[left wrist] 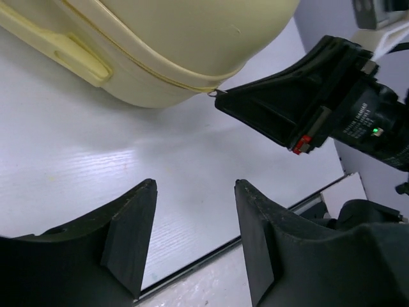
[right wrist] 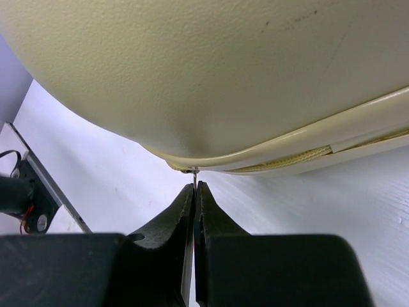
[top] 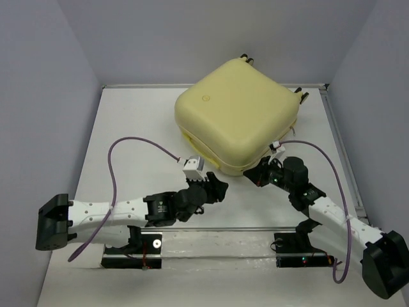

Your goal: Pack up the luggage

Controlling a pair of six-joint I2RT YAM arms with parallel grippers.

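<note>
The luggage (top: 236, 112) is a large pale yellow hard-shell suitcase lying shut on the white table, wheels at its far side. My right gripper (right wrist: 195, 185) is shut on the small metal zipper pull (right wrist: 193, 174) at the near corner of the luggage (right wrist: 204, 64). In the left wrist view that same right gripper (left wrist: 220, 97) shows pinching the zipper pull (left wrist: 213, 93) under the shell (left wrist: 160, 38). My left gripper (left wrist: 195, 182) stands open with nothing between its fingers, raised over the table just in front of the luggage (top: 220, 185).
A moulded side handle (left wrist: 77, 57) sits on the luggage's near face. Purple cables (top: 115, 173) loop over both arms. A metal rail (top: 223, 228) runs along the table's near edge. Grey walls close in the table at left, back and right.
</note>
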